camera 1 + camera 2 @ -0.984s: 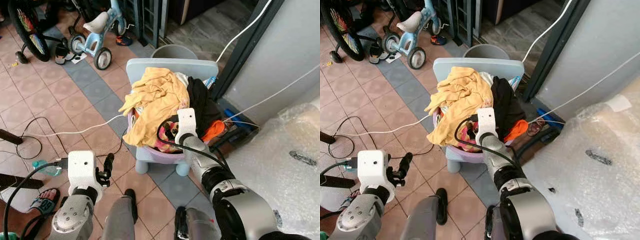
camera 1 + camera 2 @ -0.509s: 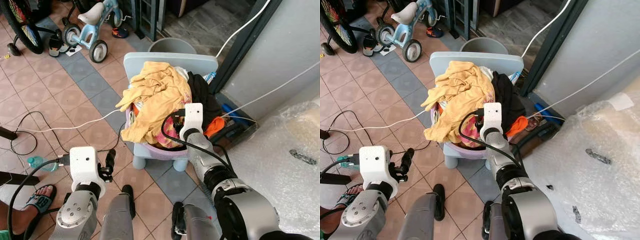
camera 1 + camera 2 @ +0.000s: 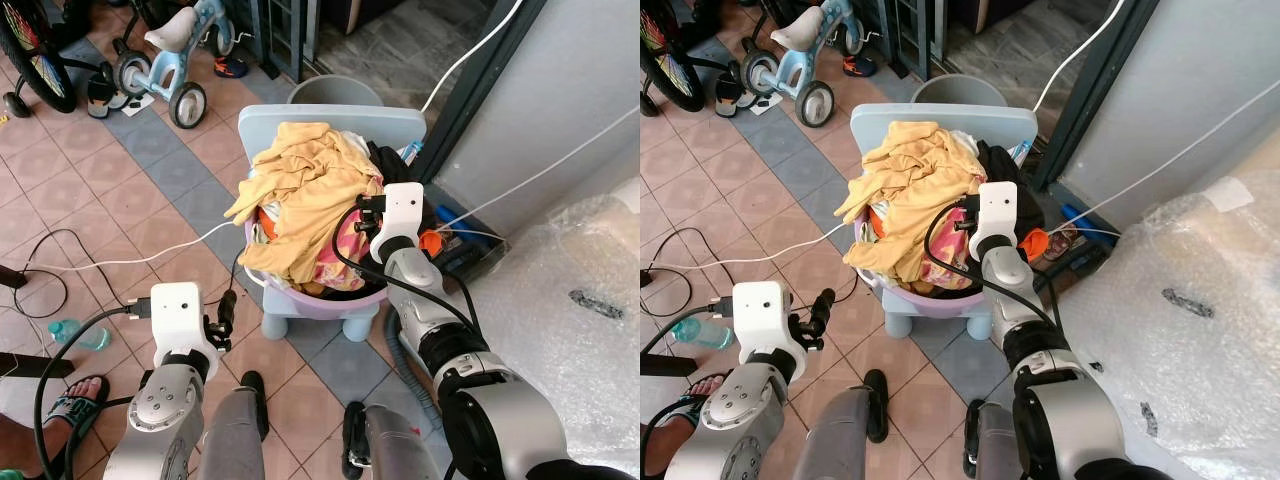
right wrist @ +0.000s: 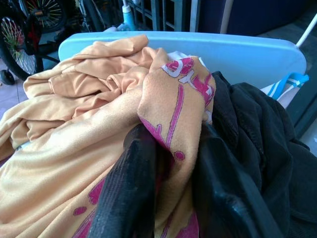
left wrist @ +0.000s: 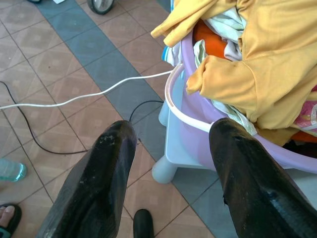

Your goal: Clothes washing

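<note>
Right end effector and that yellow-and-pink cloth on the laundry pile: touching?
Touching. In the right wrist view the right end effector has its two black fingers closed on a fold of the yellow-and-pink cloth, pinched between them above the pile.

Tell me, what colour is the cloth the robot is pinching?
The cloth is pale yellow-orange with pink markings, pinched in the right gripper. Right wrist view shows it best.

1. No text, label, brand, number or sign is showing legibly anywhere in these views.
2. The pink-patterned cloth (image 4: 179,94) is carrying pink markings, but they are not reading as letters.
3. The water bottle (image 3: 78,334), lying at about eight o'clock on the floor, is too small for any label to be read.
</note>
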You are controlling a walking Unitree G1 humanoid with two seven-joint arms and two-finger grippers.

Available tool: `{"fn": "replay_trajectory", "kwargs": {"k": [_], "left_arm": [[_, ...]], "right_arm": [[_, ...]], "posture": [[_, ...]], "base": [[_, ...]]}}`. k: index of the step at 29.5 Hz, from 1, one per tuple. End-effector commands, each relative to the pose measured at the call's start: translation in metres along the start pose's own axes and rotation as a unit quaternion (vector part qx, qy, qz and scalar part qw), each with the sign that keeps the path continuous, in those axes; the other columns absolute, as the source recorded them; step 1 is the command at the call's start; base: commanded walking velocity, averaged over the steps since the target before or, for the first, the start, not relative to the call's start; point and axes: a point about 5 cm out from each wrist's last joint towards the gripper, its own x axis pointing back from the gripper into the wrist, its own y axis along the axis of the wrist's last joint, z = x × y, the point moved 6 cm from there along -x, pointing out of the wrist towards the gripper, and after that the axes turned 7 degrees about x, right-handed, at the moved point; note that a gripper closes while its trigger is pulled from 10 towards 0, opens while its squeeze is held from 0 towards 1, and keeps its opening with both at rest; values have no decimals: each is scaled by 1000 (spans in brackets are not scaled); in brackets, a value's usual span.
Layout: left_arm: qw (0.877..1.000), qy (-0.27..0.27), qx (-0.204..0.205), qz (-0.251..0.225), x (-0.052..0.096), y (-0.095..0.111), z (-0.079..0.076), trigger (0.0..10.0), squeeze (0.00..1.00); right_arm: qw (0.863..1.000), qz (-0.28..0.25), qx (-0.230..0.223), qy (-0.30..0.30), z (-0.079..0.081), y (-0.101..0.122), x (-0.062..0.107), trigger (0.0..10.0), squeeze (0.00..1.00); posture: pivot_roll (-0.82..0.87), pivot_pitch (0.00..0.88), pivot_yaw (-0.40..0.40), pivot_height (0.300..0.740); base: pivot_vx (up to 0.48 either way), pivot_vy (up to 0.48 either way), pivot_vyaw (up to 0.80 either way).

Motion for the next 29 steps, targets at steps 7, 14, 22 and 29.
{"fn": "replay_trajectory", "kwargs": {"k": [7,14,22,29], "left_arm": [[1000,-1,-6,2,-10,-4,0,10000,0],[1000,-11,2,-28,-20,6,-2,10000,0],[998,-46,24,-47,-41,13,-25,10000,0],[995,-72,27,-62,-57,22,-37,10000,0]], "right_arm": [[999,-37,-12,-1,-3,19,-3,0,0],[993,-112,-30,2,-5,70,-12,0,0],[977,-212,10,27,-15,127,7,0,0],[965,-256,47,-5,-38,150,44,0,0]], "posture": [[105,215,-52,740],[85,165,-48,740],[-1,73,-16,740],[-64,44,-4,740]], "base": [[0,0,0],[0,0,0],[0,0,0],[0,0,0]]}}
